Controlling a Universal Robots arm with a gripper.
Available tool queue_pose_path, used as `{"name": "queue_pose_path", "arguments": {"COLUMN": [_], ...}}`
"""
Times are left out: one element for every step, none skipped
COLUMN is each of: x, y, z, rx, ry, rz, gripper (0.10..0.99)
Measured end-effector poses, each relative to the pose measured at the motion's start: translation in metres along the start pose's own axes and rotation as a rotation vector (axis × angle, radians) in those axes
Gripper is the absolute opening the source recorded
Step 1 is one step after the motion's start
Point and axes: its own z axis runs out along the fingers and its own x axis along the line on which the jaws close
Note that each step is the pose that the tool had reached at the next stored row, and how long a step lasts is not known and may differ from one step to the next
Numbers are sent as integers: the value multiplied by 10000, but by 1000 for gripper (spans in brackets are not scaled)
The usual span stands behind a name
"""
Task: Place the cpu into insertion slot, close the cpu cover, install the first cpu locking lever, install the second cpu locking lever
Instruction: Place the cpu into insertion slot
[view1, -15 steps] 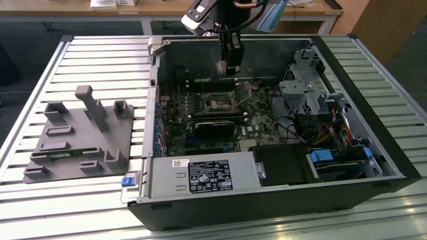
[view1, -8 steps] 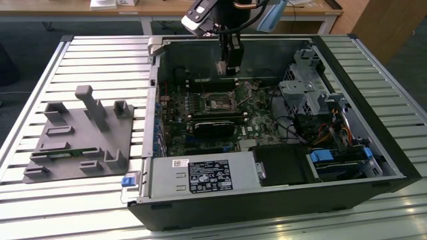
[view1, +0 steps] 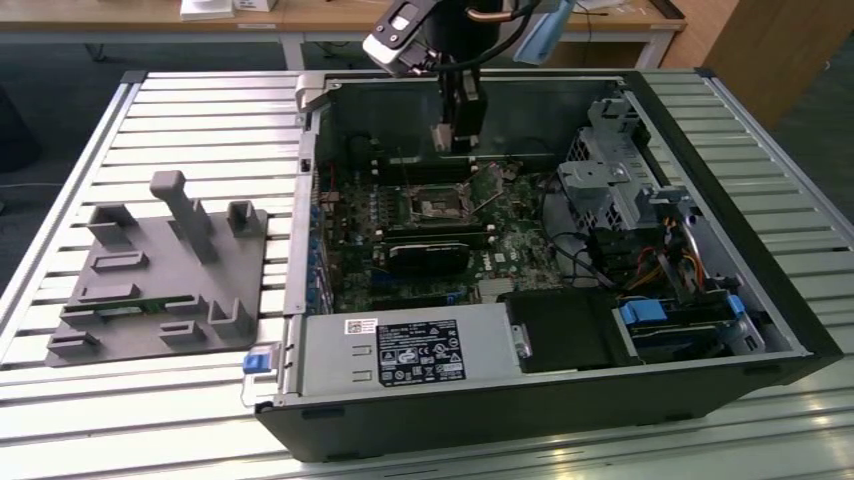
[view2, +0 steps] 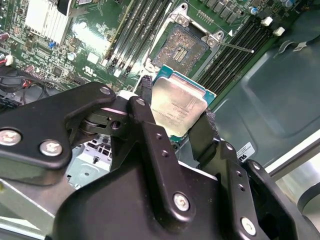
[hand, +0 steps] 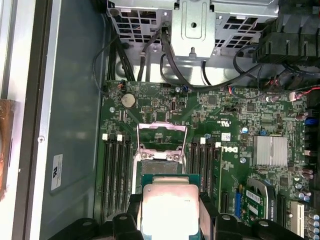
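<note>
Black against the open dark computer case (view1: 747, 300) in the exterior view: hovering with the tool (view1: 454, 140) high above the green motherboard (view1: 505, 252), well apart from the small square black insertion slot (view1: 438, 207) with its dark metal rim. Resting the case on a grey slatted metal counter (view1: 200, 110), beside a grey moulded parts holder (view1: 154, 285) at the exterior view's left.

Turning to the second wrist view: clamping the small flat square cpu (view2: 177, 107) with its dull silver-grey metal top by two opposite edges, the tool (view2: 177, 100) narrowed onto it. Holding it clear of the insertion slot (view2: 181, 47), nowhere touching. Showing the slot bare, contacts exposed, a thin metal locking lever (view2: 235, 47) swung out beside it.

Turning to the first wrist view: carrying the cpu (hand: 170, 205) in the tool (hand: 170, 210) with the metal top facing the camera and the underside facing the board, edges roughly parallel to those of the insertion slot (hand: 160, 167). Being square, offering no long axis worth naming. Leaving the thin square dark-silver cpu cover (hand: 162, 134) raised open beyond the slot.

Judging the step in hand as the first: placing the chip, not yet seated. Calling for centring over the slot, matching the corners, and lowering flat without tilt, given how delicate the contacts look.
</note>
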Motion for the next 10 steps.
{"name": "queue_pose_path", "arguments": {"x": [1,2,3,3,4,5,5,6,7,8], "y": [0,-1,-1,-1,-1,-2,-2,-3,-3,-3], "z": [4,8,12,17,23,29,36,42,48,53], "rx": [0,0,0,0,0,0,0,0,0,0], "ry": [0,-1,0,0,0,-1,0,-1,-1,-1], "rz": [1,2,3,6,7,9,8,8,8,8], "gripper": [537,537,537,537,537,537,537,537,537,537]}}
